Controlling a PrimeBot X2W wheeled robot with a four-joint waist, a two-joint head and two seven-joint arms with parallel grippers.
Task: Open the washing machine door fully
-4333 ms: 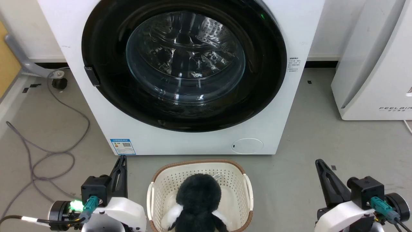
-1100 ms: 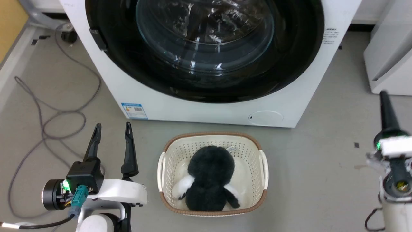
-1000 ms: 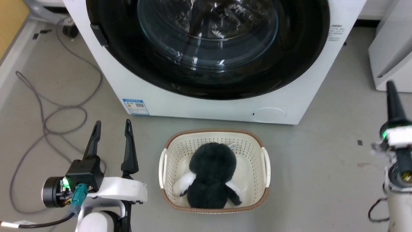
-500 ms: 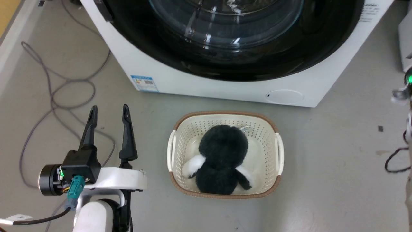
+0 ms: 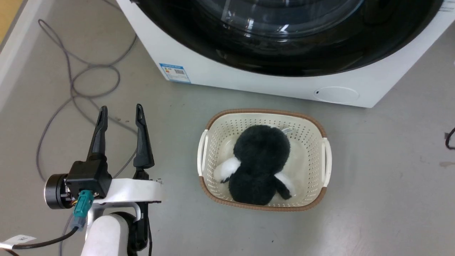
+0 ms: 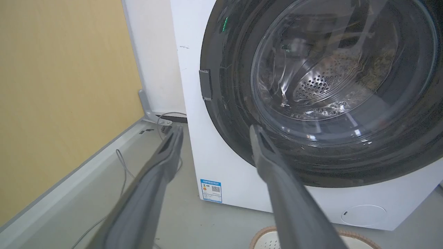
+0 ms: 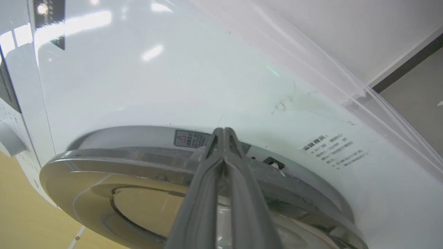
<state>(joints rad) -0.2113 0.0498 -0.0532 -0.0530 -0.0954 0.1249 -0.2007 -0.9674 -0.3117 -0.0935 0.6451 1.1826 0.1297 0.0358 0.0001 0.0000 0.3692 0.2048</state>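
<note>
The washing machine door (image 5: 284, 53) runs off the head view's top edge, leaving its lower arc; print on the blue label (image 5: 174, 72) is too small to read; the plush toy (image 5: 261, 163) hides much of the basket (image 5: 309, 142) floor; in the right wrist view the right gripper (image 7: 224, 130) covers part of the door's rim, and whether its pressed-together tips touch it cannot be told; the warning sticker (image 7: 188, 139) behind is blurred.

The smooth grey floor (image 5: 373, 199) carries a white front-loading washing machine (image 5: 270, 83). Near its front stands a cream perforated plastic basket with a brown rim (image 5: 263, 112), not touching it. A thin grey cable (image 5: 72, 85) lies in loose loops to the left, apart from both.
</note>
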